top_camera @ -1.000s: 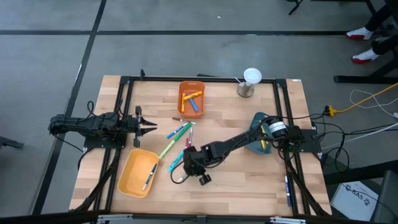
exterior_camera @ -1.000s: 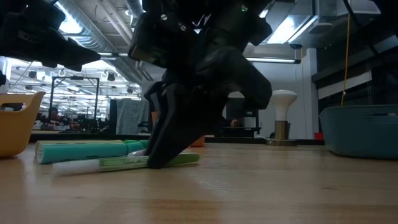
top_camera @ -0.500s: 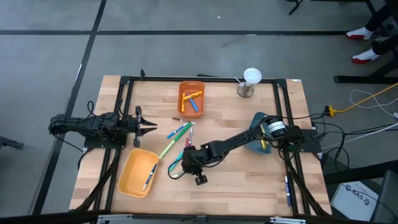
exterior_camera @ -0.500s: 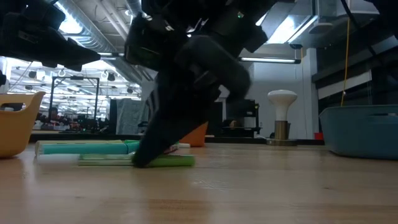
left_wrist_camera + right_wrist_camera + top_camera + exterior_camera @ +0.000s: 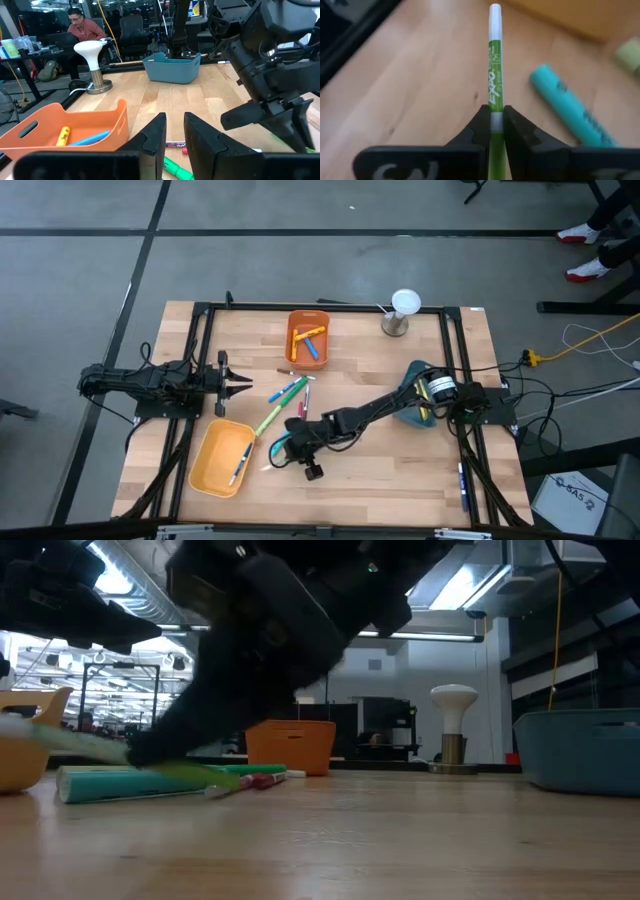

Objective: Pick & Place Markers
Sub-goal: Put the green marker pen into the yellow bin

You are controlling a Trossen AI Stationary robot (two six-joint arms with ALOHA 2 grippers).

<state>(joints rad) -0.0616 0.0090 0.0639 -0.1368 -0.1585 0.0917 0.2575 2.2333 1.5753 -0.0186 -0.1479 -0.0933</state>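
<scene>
Right claw (image 5: 283,448) is clamped on a green marker (image 5: 494,75), just off the desk (image 5: 390,470) beside the yellow bin (image 5: 207,472). Left claw (image 5: 243,386) waits, fingers slightly apart.

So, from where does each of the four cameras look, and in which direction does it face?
High view: above the table, straight down; both arms show, left gripper idle, right gripper by the yellow bin.
Low view: at table-top height, level across; a dark arm fills the top.
Left wrist view: on the left arm, past its two fingers toward the orange bin.
Right wrist view: on the right arm, fingers shut on the green marker.
Shared: the green marker shows in low and right wrist views.
</scene>
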